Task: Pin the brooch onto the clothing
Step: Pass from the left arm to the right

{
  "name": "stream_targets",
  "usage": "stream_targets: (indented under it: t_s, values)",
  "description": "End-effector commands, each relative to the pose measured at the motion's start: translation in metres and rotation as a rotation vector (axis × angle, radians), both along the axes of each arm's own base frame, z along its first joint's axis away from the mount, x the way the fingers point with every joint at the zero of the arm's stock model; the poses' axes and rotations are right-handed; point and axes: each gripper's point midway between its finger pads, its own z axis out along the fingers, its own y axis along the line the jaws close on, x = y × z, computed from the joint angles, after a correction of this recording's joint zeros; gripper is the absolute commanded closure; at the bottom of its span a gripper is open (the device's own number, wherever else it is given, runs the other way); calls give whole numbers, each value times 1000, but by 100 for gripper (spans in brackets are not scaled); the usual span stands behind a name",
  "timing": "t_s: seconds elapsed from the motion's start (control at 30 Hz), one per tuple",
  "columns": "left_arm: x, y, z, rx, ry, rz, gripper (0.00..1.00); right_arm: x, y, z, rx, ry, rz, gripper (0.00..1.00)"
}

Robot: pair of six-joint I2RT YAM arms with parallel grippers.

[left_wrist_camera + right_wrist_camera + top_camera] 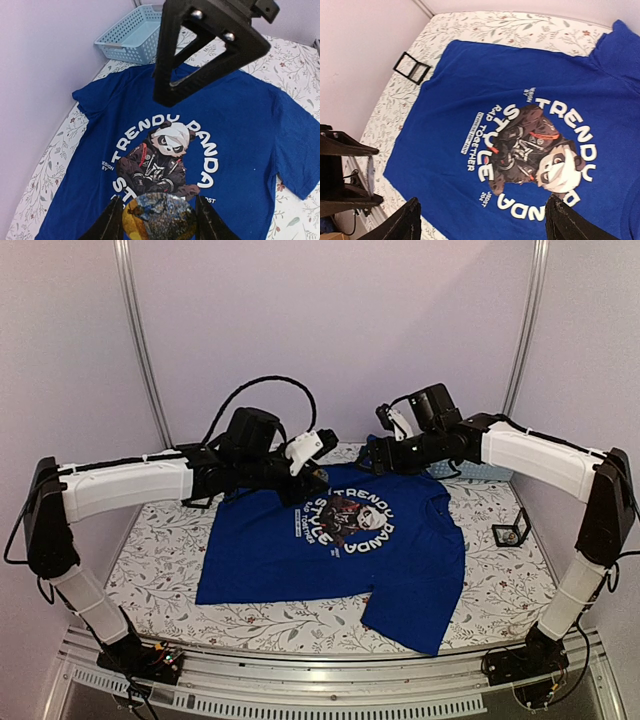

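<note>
The royal-blue T-shirt lies flat on the floral table, with its panda print ringed by white lettering facing up. My left gripper is shut on a round brooch painted in blue and yellow. It holds the brooch above the lower edge of the print. In the top view this gripper hovers over the shirt's upper left. My right gripper is open and empty above the shirt, over the collar end. Its black fingers hang in the left wrist view.
A light-blue basket stands at the table's back, beyond the collar. A small black frame stand sits on the cloth right of the shirt and another shows in the right wrist view. Pale walls close in on three sides.
</note>
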Motion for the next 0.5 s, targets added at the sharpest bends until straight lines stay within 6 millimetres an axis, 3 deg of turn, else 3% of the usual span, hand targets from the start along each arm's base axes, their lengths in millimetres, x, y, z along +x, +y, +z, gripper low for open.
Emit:
stream_targets:
  t_s: [0.0,0.27,0.47]
  values:
    - [-16,-16,16,-4,-102,-81,62,-27,22,37,240,49,127,21]
    - [-21,-28,10,26,-138,-94,63,-47,34,49,401,102,204,41]
    - [-21,-31,6,38,-144,-99,63,-54,41,37,442,173,243,48]
